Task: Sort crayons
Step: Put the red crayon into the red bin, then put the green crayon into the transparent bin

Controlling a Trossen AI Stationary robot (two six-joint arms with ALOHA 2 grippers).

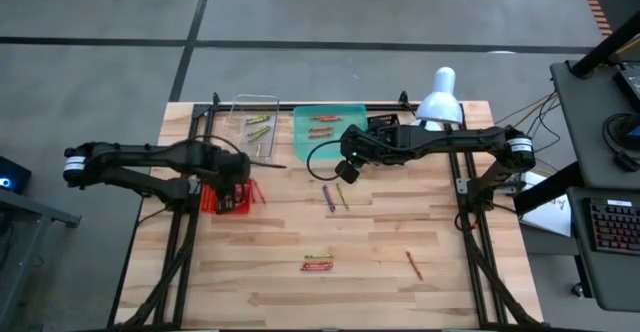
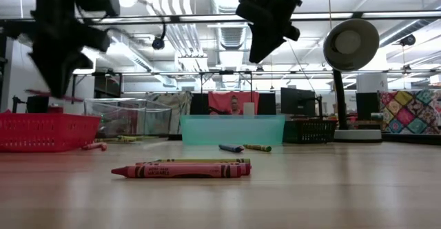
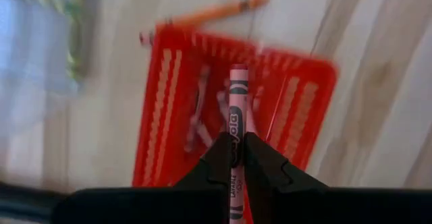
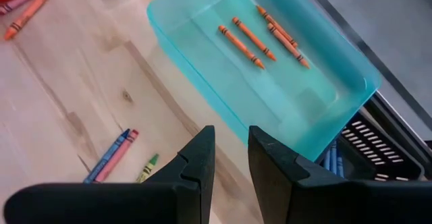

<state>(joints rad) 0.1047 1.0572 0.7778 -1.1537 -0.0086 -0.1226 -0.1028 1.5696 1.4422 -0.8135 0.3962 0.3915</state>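
Nearest crayon: a red wax crayon with a paper wrapper (image 3: pixel 234 126) is sticking out between the left gripper's (image 3: pixel 233 158) dark fingers, which are pinching it along its length.
Left gripper position: it is hovering above the red mesh plastic basket (image 1: pixel 228 201) at the table's left, where a few red crayons are already lying inside.
Right gripper: the right gripper (image 4: pixel 231 158) is hanging near the teal translucent plastic tray (image 4: pixel 337 102) with its fingers spread a little and nothing between them.
Sorted so far: orange crayons (image 4: pixel 260 34) are lying in the teal tray.
Loose crayons: a blue and pinkish-red pair (image 4: pixel 112 155) and a group of two red and one yellow-green are lying on the pale wooden table (image 1: pixel 480 272) — still unsorted.
Risk: the pinched crayon is pointing outward, so a release off-centre could be bouncing it off the basket's rim onto the table — or it could be rolling out of the pinch early.
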